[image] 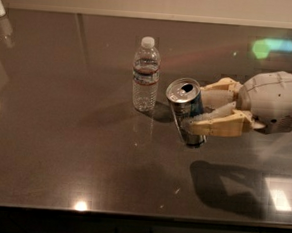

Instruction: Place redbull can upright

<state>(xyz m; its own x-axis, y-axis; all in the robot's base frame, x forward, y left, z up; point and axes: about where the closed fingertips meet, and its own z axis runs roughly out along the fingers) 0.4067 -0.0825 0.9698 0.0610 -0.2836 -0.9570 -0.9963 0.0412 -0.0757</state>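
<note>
Presently, the redbull can (183,92) is being clasped around its middle by the gripper (194,110) at the right; its long axis is being held tilted, apparently just above the table (59,142), near the water bottle (145,81).

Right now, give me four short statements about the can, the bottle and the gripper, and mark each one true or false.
1. The gripper, reaching in from the picture's right side over the table, is shut on the redbull can. True.
2. The redbull can lies flat on the table with nothing touching it. False: it sits tilted between the gripper's fingers, its silver top turned up toward the camera.
3. The water bottle stands upright with its white cap on. True.
4. The water bottle is on the picture's right of the can. False: it stands on the picture's left of the can, a little farther back.
</note>
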